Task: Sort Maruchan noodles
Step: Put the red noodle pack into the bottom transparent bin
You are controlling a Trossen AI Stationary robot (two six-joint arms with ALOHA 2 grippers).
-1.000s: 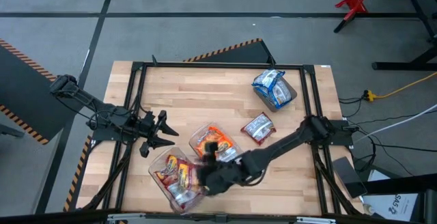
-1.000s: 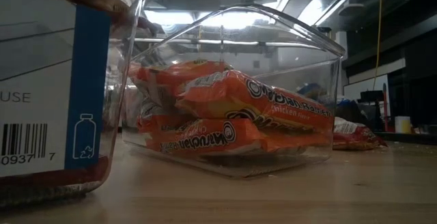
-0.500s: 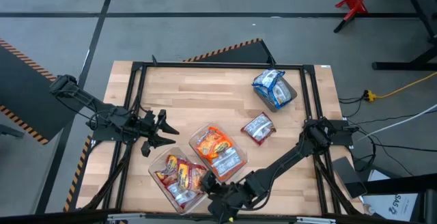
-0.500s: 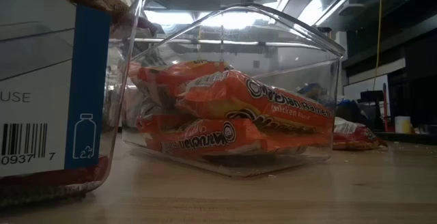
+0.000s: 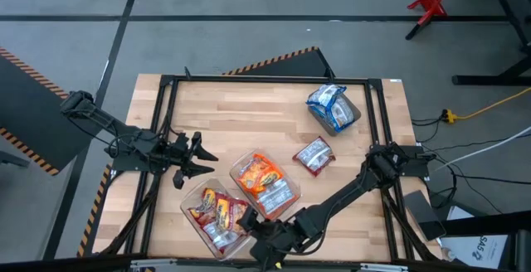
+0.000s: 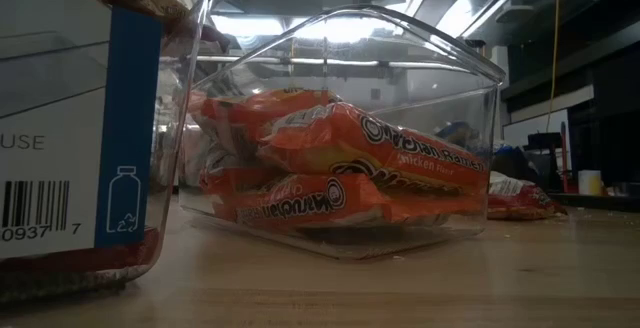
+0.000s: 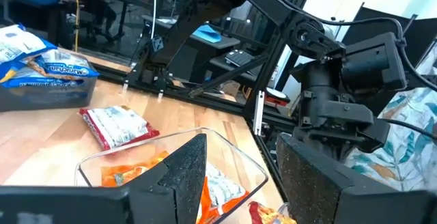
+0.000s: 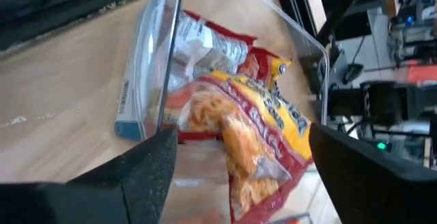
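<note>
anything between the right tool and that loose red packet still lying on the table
Yes. The right tool sits at the near edge by the red-packet tub; the clear tub of orange packets lies between it and the loose red packet. The arm should lift over it.

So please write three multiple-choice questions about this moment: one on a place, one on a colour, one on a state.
1. Where does the loose red packet lie?
A. on the bare table
B. inside a clear tub
C. in the dark tub

2. What colour are the packets in the dark grey tub?
A. orange
B. blue
C. red

3. How is the right gripper?
A. shut on a packet
B. open, holding nothing
C. out of view

Answers:
1 A, the high view shows it alone on the wood.
2 B, blue packets fill it.
3 B, its fingers stand apart before the near clear tub.
</note>
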